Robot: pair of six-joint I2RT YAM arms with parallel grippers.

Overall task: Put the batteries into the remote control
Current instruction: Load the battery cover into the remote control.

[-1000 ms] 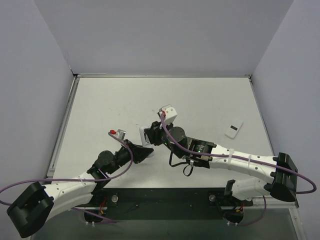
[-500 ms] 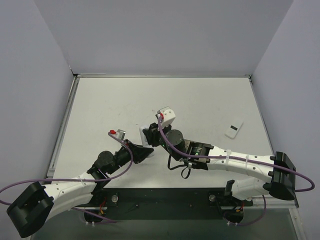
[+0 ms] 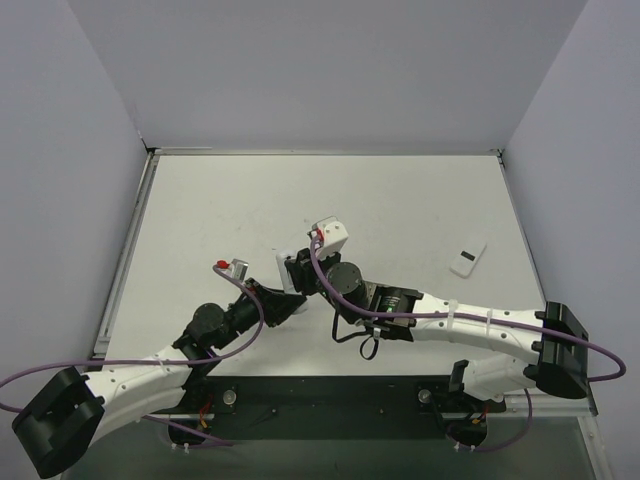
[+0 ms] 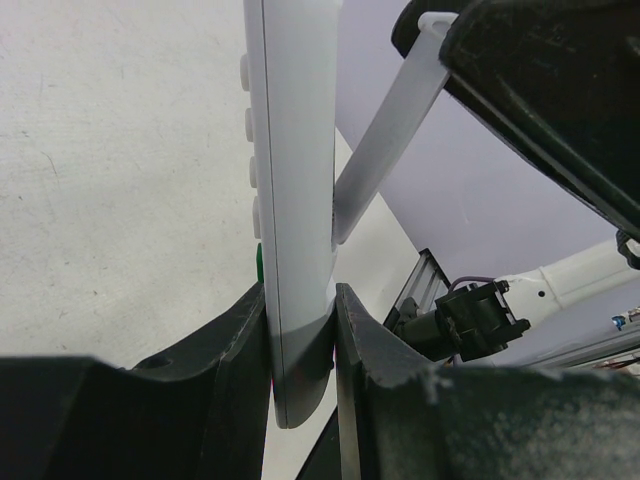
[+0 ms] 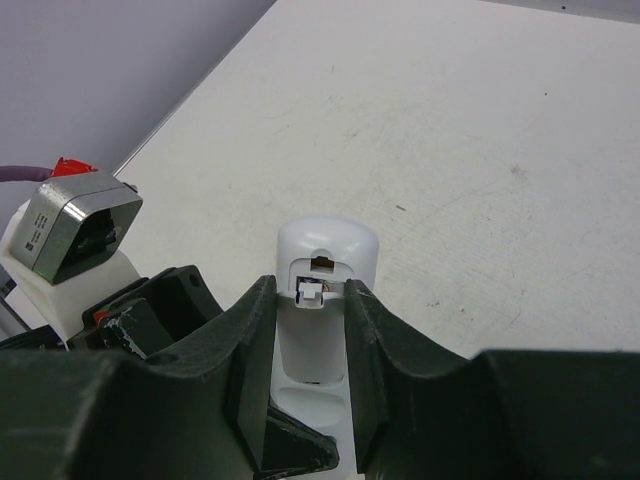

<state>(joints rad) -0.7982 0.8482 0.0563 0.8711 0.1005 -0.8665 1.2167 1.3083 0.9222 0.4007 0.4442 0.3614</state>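
Note:
The remote control [image 4: 295, 150] is a slim white handset standing on edge. My left gripper [image 4: 300, 330] is shut on its lower end, with the buttons facing left. In the top view the remote control [image 3: 289, 270] is held above the table's middle, between my left gripper [image 3: 290, 300] and my right gripper [image 3: 303, 272]. In the right wrist view I see the remote's plain back [image 5: 327, 240]. My right gripper [image 5: 310, 300] is shut on the white cover piece [image 5: 318, 330] leaning against that back. The batteries are hidden.
A small flat white object [image 3: 467, 258] lies on the table [image 3: 400, 200] at the right. Grey walls close the table in on three sides. The left arm's wrist camera [image 5: 80, 225] is close beside my right gripper.
My right gripper has shifted slightly left and nearer along the remote. My left gripper keeps its hold and has barely moved.

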